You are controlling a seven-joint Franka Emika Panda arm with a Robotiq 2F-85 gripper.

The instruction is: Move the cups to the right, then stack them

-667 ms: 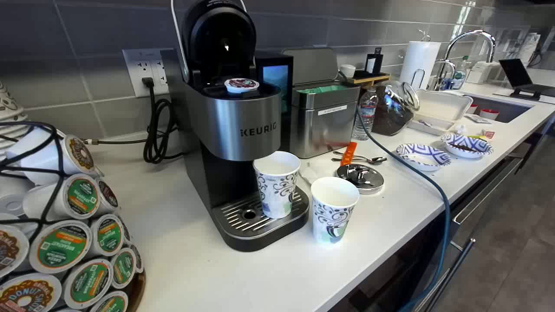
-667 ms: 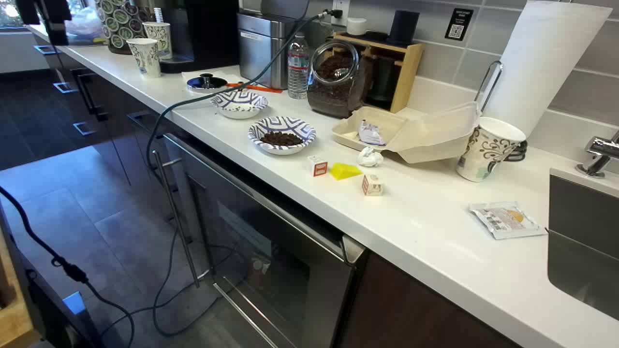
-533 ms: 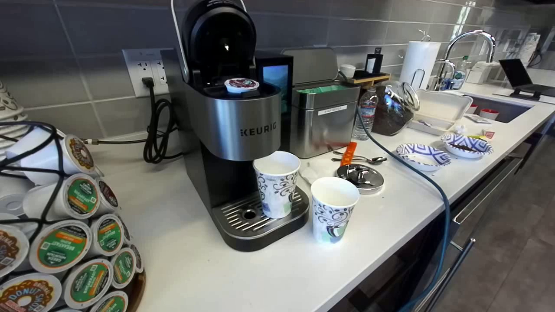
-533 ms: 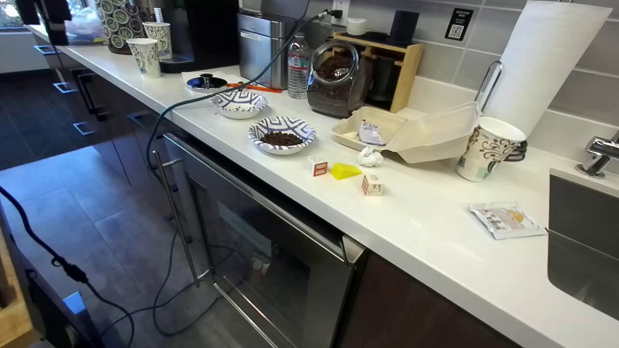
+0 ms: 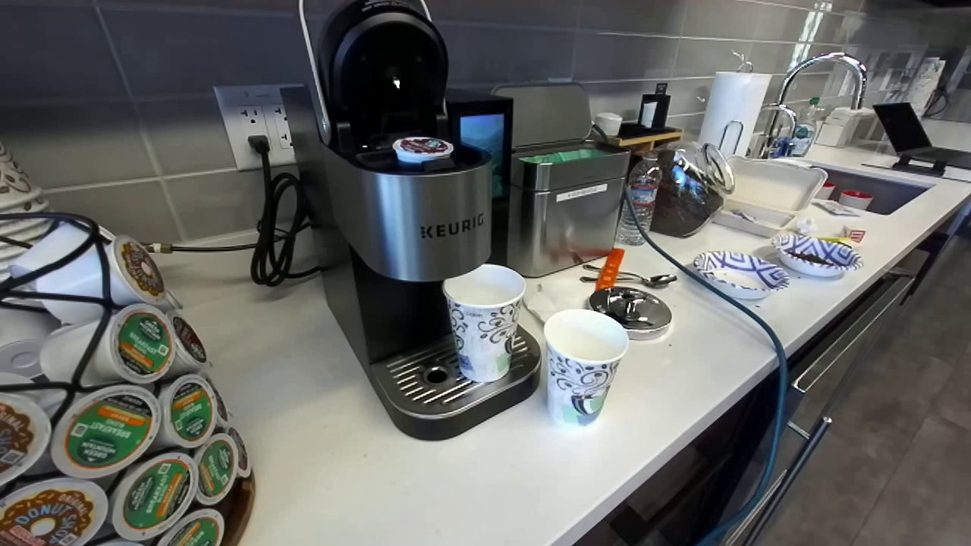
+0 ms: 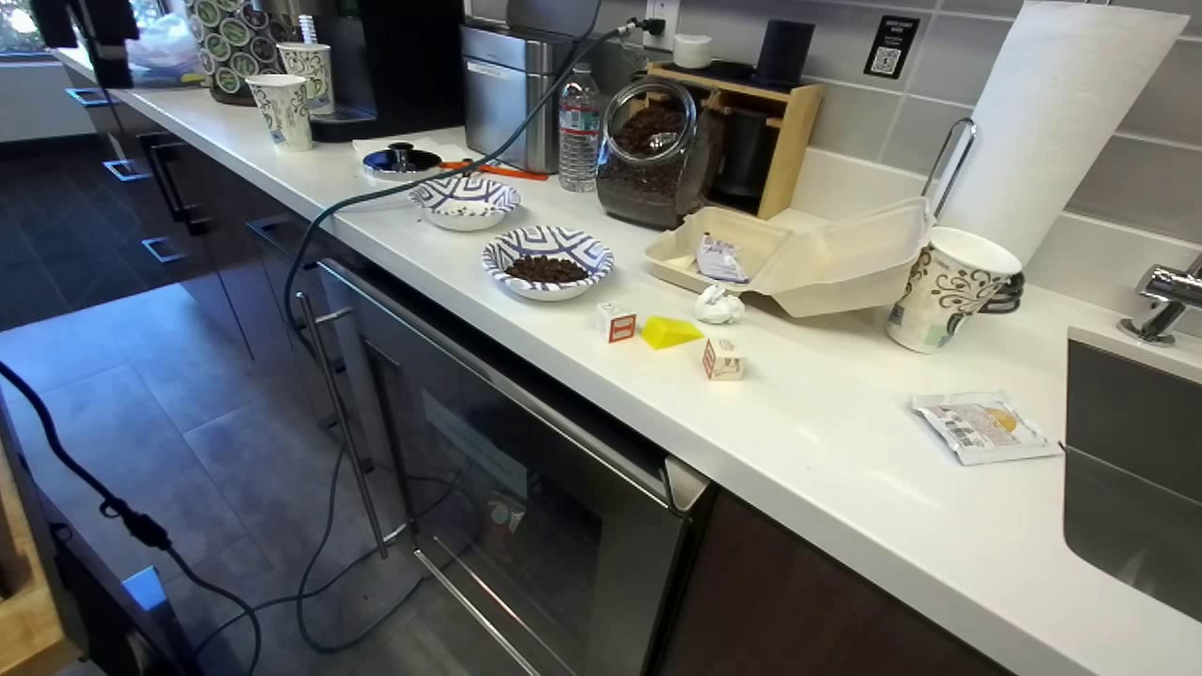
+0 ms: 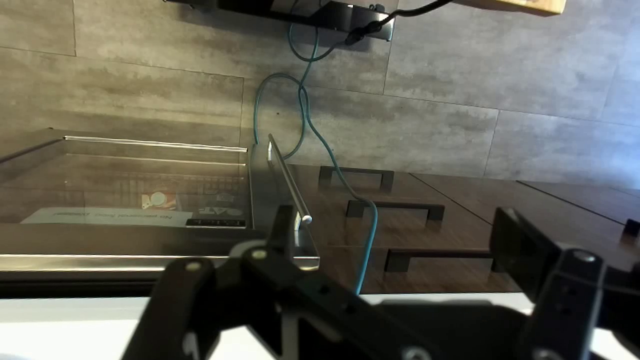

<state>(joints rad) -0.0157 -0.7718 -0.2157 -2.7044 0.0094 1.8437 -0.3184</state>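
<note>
Along a wall of grey tiles [image 5: 622, 53], a long white counter [image 5: 326, 485] is running toward a dark sink [image 6: 1122, 413] at the right. At the left, a tall black-and-steel coffee machine [image 5: 413, 227] is standing with its hood [image 5: 383, 68] raised, and to its right an open rectangular steel box [image 5: 561, 239] is standing. Farther right, a white roll of paper towels [image 6: 1052, 141] is standing, and a clear rounded jar [image 6: 648, 192] is holding dark brown beans [image 6: 643, 131].

Across the bottom of the wrist view, the black gripper [image 7: 397, 227] is standing with its two fingers [image 7: 522, 245] well apart, and brown drawers [image 7: 460, 225] and a teal cable [image 7: 374, 220] are showing beyond the gap. Near the front edge, two shallow blue-and-white patterned bowls [image 6: 465, 222] are sitting, the right bowl [image 6: 549, 293] holding similar beans.

At the left, a white paper cup with scrolls and blue-green patches [image 5: 485, 326] is standing upright on the right side of the machine's drip tray [image 5: 406, 390]; a matching paper cup [image 5: 585, 371] is standing upright on the counter just beside the tray, nearer the front edge. By the roll, in an exterior view, another such cup [image 6: 950, 293] is standing. Right of the machine, a round polished metal lid [image 5: 633, 312] is lying, and a small patterned coffee pod [image 5: 422, 149] is resting on top of the machine.
</note>
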